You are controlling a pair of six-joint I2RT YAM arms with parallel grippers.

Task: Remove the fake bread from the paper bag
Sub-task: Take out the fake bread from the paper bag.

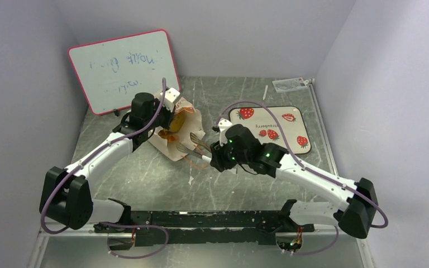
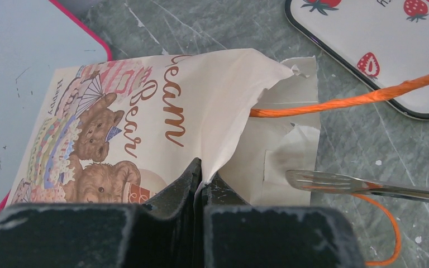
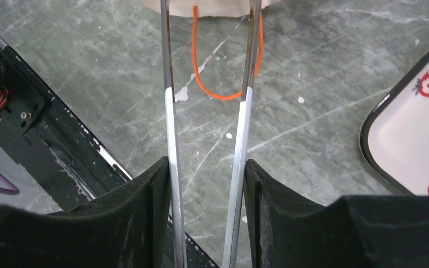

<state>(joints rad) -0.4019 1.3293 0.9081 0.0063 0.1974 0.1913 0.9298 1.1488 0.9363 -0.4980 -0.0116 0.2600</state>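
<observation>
Black base rail (image 1: 212,220) is sitting in foreground as both arms are working the paper bag (image 2: 162,111), lying on its side btwn whiteboard (image 1: 123,70) & strawberry tray (image 3: 402,139). On bag's torn top edge, left gripper (image 2: 201,180) is clamping shut; right gripper (image 3: 206,167) is squeezing metal tongs (image 3: 170,123), tips pointing at bag's mouth by orange handle (image 3: 218,92). Fake bread is showing in bag's open mouth, and it's prob. all inside bag. Job is looking barely begun: nothing out yet, every piece left to pull.

Robot lab test cell, plain grey walls (image 1: 246,33), 2 arms (image 1: 103,156) bolted to a marbled table (image 1: 145,181), whiteboard (image 1: 124,70) leaning behind
</observation>
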